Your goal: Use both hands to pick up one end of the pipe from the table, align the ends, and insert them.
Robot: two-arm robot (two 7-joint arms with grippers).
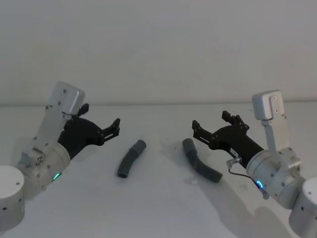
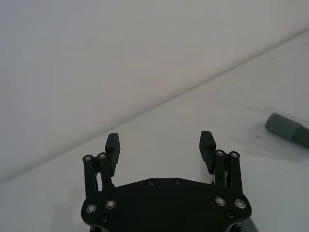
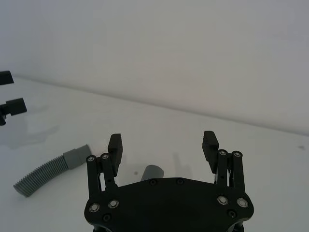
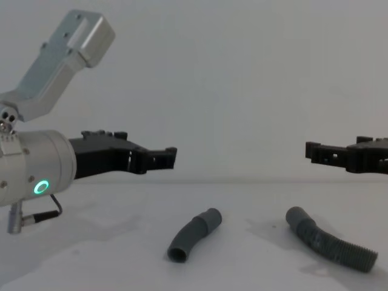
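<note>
My left gripper and right gripper hung open over the table — bent tube at the left's five o'clock, ribbed hose at the right's six — where an off-centre pinch might roll either.

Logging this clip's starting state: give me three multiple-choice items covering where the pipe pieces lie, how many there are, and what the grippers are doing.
1. Where does the ribbed hose lie relative to the short smooth tube?
A. to the robot's right of it
B. to the robot's left of it
C. on top of it

2. How many pipe pieces are on the table?
A. one
B. two
C. three

3. The left gripper and right gripper are:
A. both open, holding nothing
B. both shut on pieces
C. left shut, right open

Answers:
1 A: in the head view the hose is nearer the right arm.
2 B: the two lie apart, unjoined.
3 A: the wrist views show the fingers spread, and the chest view shows both grippers above the table.
</note>
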